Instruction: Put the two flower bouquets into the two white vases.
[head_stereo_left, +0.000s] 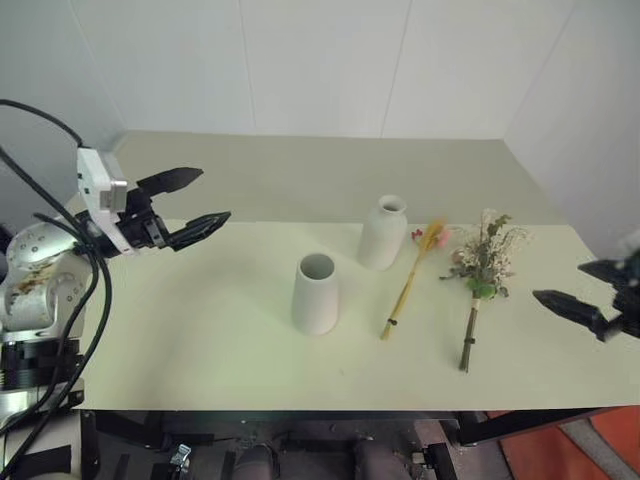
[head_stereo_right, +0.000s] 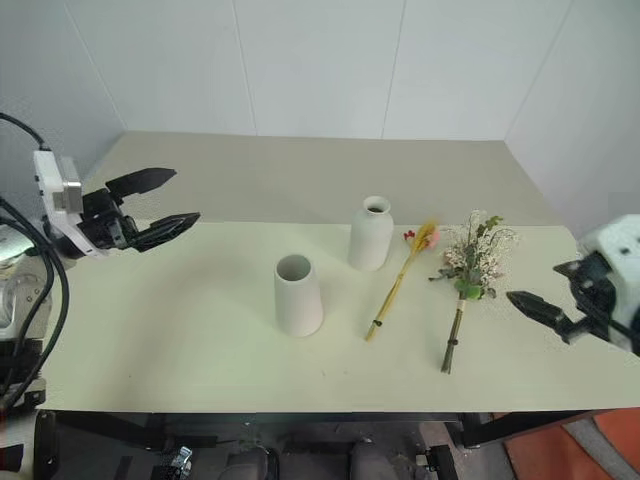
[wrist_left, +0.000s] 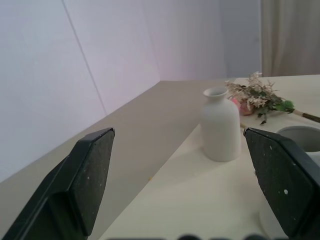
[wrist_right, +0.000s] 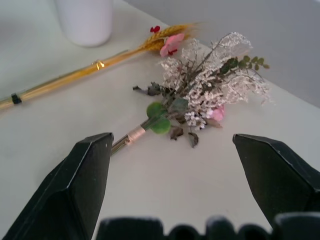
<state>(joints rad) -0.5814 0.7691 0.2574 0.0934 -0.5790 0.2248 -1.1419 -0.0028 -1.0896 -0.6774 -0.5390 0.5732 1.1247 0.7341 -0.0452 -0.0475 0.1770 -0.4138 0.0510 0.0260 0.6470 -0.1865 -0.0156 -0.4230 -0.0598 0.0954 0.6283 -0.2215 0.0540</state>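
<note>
**Right of the vases: both bouquets, right arm nearer**

Near the table's right edge, my right gripper hangs spread, empty. Bushy bouquet lies just ahead, stem toward me; yellow bouquet beyond. Left gripper spread, well apart. Count: two bouquets, cone vase, bottle vase.

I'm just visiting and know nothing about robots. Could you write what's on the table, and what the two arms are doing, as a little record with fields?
Table: pale table
Cone vase: cone vase, upright, wide mouth, nothing in it
Bottle vase: bottle vase, upright, behind and right of the cone vase
Yellow stalk bunch: yellow stalk bunch, lying flat, right of the bottle vase
Bushy bunch: bushy bunch, lying flat, right of the stalks
Left gripper: left gripper, jaws open, holding nothing
Right gripper: right gripper, jaws open, near the bushy bunch
</note>
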